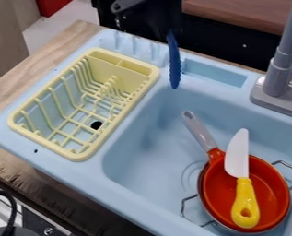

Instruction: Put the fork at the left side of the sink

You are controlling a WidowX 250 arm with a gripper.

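Dangling beside the yellow dish rack [79, 155], that blue serrated utensil [174, 62], presumably the fork, is hanging clamped in the black gripper [165, 24]. Its low-hanging tip is clear of the rack's rim.

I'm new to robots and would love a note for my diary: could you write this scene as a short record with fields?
Gripper: at the sink's back edge, apparently holding a blue utensil
Utensil position: roughly upright, tip down
Basin: holds red pan
On pan: yellow-handled knife
Left of basin: yellow dish rack
Back right: grey faucet
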